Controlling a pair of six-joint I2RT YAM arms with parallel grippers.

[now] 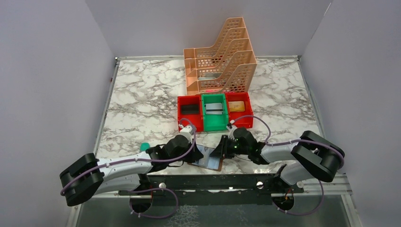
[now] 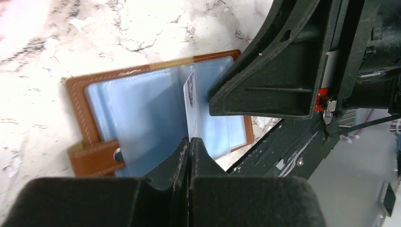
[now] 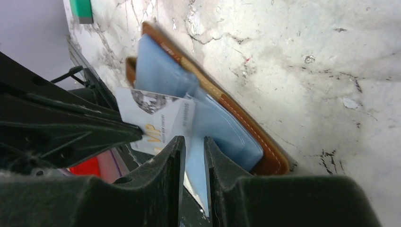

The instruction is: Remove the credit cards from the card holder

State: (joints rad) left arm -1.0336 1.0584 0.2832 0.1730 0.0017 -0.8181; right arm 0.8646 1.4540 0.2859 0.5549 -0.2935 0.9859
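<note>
Pinching shut on a white credit card (image 2: 191,106) stood on edge, the left gripper (image 2: 189,144) hovers over the open brown card holder (image 2: 142,118). We see the holder lying on the marble table (image 1: 142,94), at 6 o'clock from the green bin (image 1: 215,124). At its 3 o'clock side the right gripper (image 3: 194,146), nearly closed, is at a blue pocket leaf (image 3: 213,127) without pinching it.
</note>
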